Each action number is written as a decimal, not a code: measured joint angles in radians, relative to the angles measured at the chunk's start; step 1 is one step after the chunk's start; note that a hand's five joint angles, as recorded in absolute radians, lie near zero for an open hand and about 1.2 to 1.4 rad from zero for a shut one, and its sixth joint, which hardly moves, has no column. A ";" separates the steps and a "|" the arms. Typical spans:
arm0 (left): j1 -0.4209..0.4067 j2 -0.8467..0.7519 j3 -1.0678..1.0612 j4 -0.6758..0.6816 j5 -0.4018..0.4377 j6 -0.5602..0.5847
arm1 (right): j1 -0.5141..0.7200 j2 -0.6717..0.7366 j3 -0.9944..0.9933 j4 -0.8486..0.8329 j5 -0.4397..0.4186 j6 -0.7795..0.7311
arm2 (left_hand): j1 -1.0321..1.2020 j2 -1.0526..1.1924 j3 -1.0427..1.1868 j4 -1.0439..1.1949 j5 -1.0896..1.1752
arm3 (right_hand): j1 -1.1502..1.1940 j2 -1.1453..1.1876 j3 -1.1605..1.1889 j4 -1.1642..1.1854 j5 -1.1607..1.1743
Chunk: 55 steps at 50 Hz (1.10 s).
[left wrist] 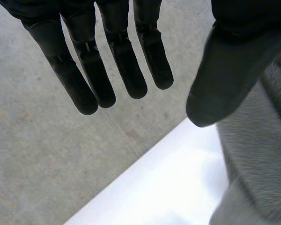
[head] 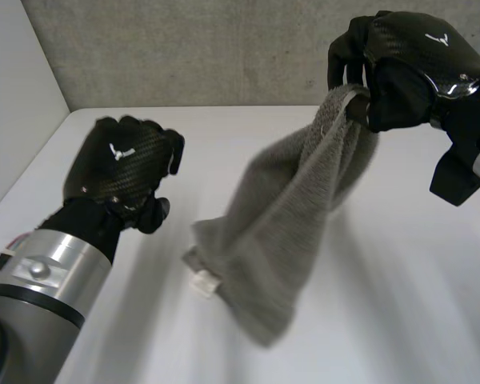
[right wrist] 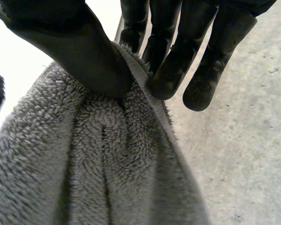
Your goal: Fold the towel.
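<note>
Towel: a grey terry towel is seen hanging in a bunched column from the right hand, raised over the white table. Whether its lower end rests on the table cannot be told.
Right hand: an upper edge of the towel is pinched between the thumb and the fingers, with the cloth gathered into pleats just below the pinch.
Left hand: it is held near the towel with its fingers bent toward the thumb and nothing in its grasp. The towel is seen just beside its thumb.
Handling: the towel is judged soft, limp and light. No shape will be kept unless it is supported, though the looped pile should be easy to grip.
Where to hold: a second corner along the hem is judged best. The white label near the lower end marks an edge that could be found.
Edges: the table's far edge meets the grey wall, and a side edge runs behind the left hand.
Open room: bare tabletop is seen below and in front of the towel, judged enough for it to be spread flat.
</note>
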 measured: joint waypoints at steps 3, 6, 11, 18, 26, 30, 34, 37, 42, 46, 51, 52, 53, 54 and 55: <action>-0.001 -0.027 -0.023 0.025 0.000 0.000 | -0.004 -0.007 0.025 0.002 -0.020 -0.006 | 0.095 0.096 0.093 0.095 0.094 | 0.000 0.000 0.000 0.000 0.000; 0.000 -0.060 -0.041 0.046 0.001 0.001 | -0.002 0.016 0.056 -0.004 -0.026 -0.024 | 0.099 0.102 0.099 0.100 0.099 | 0.000 0.000 0.006 0.000 0.000; 0.000 -0.133 -0.049 0.063 0.013 -0.002 | 0.009 0.099 0.105 -0.023 -0.016 -0.080 | -0.216 -0.212 -0.217 -0.223 -0.202 | 0.000 0.000 0.006 0.000 0.000; -0.033 -0.232 -0.002 0.064 0.048 -0.051 | 0.036 0.262 0.144 -0.063 0.024 -0.140 | -0.396 -0.397 -0.404 -0.393 -0.410 | 0.001 0.000 0.006 0.000 0.000; -0.072 -0.291 0.059 0.052 0.068 -0.234 | 0.094 0.342 0.139 -0.106 0.106 -0.141 | -0.399 -0.400 -0.407 -0.393 -0.414 | 0.001 0.000 0.006 0.000 0.000; -0.080 -0.331 0.084 0.046 0.093 -0.364 | 0.108 0.346 0.136 -0.119 0.141 -0.142 | -0.399 -0.400 -0.407 -0.393 -0.414 | 0.001 0.000 0.006 0.000 0.000; -0.093 -0.380 0.114 0.029 0.120 -0.442 | 0.106 0.344 0.135 -0.122 0.152 -0.147 | -0.399 -0.399 -0.407 -0.393 -0.414 | 0.001 0.000 0.006 0.000 0.000; -0.109 -0.426 0.145 -0.002 0.134 -0.481 | 0.100 0.343 0.135 -0.123 0.154 -0.151 | -0.399 -0.399 -0.407 -0.393 -0.414 | -0.004 -0.004 0.002 -0.004 -0.007; -0.138 -0.508 0.214 -0.096 0.138 -0.513 | 0.089 0.340 0.140 -0.124 0.155 -0.169 | -0.399 -0.399 -0.406 -0.393 -0.414 | -0.232 -0.222 -0.223 -0.221 -0.232; -0.160 -0.557 0.266 -0.181 0.131 -0.524 | 0.070 0.338 0.155 -0.125 0.158 -0.212 | -0.399 -0.399 -0.406 -0.393 -0.414 | -0.415 -0.379 -0.389 -0.391 -0.411; -0.194 -0.598 0.332 -0.260 0.120 -0.554 | -0.011 0.332 0.205 -0.126 0.161 -0.319 | -0.399 -0.399 -0.406 -0.393 -0.413 | -0.945 -0.938 -0.937 -0.942 -0.972; -0.198 -0.601 0.338 -0.265 0.119 -0.559 | -0.021 0.332 0.211 -0.126 0.161 -0.330 | -0.399 -0.399 -0.406 -0.393 -0.413 | -0.970 -0.964 -0.966 -0.968 -1.005; -0.205 -0.607 0.351 -0.274 0.114 -0.569 | -0.038 0.330 0.222 -0.125 0.161 -0.351 | -0.398 -0.399 -0.406 -0.393 -0.411 | -1.006 -0.986 -0.995 -1.012 -1.053; -0.212 -0.613 0.364 -0.284 0.108 -0.580 | -0.055 0.327 0.233 -0.124 0.161 -0.368 | -0.398 -0.399 -0.406 -0.393 -0.410 | -1.036 -1.008 -1.023 -1.044 -1.092; -0.219 -0.621 0.379 -0.294 0.101 -0.592 | -0.073 0.321 0.247 -0.124 0.160 -0.384 | -0.398 -0.399 -0.406 -0.393 -0.408 | -1.062 -1.034 -1.050 -1.060 -1.105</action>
